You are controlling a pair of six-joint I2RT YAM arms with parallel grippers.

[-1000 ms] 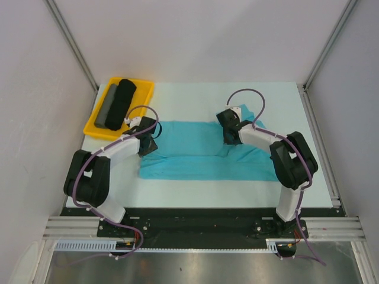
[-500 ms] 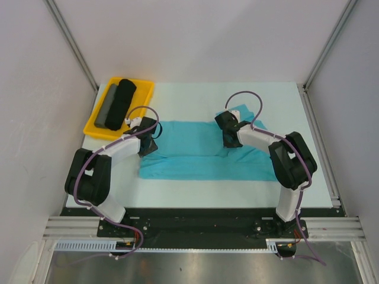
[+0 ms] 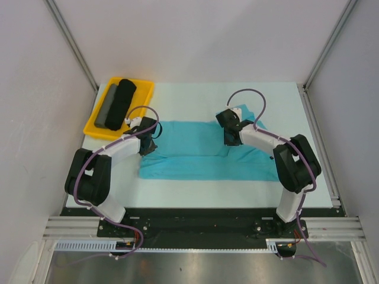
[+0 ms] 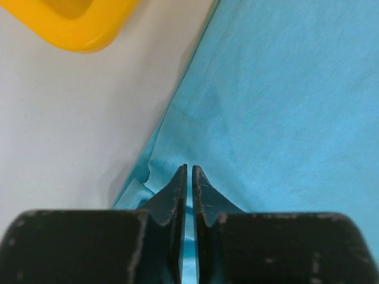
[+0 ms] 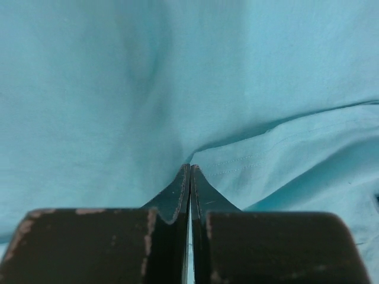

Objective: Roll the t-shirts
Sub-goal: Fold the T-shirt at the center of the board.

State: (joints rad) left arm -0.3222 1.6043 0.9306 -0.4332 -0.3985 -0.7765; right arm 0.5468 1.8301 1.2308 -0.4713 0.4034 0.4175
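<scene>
A turquoise t-shirt [image 3: 201, 152] lies folded into a wide band across the middle of the table. My left gripper [image 3: 149, 144] is at its left end, by the hem; in the left wrist view [image 4: 189, 170] the jaws are pressed nearly together with the turquoise t-shirt [image 4: 284, 89] beneath their tips. My right gripper [image 3: 230, 137] is on the upper right part of the shirt; in the right wrist view [image 5: 190, 167] its jaws are shut, and creases in the cloth [image 5: 118, 89] run out from their tips. A black roll [image 3: 122, 102] and a grey roll [image 3: 106, 107] lie side by side.
Both rolls rest in a yellow tray [image 3: 148, 86] at the back left corner of the pale table [image 3: 195, 97]; the tray's corner [image 4: 77, 26] shows in the left wrist view. Grey walls with metal posts enclose the table on three sides.
Both grippers went from half open to shut over the turquoise cloth. The arms hardly shifted; the right wrist edged slightly back and forth.
</scene>
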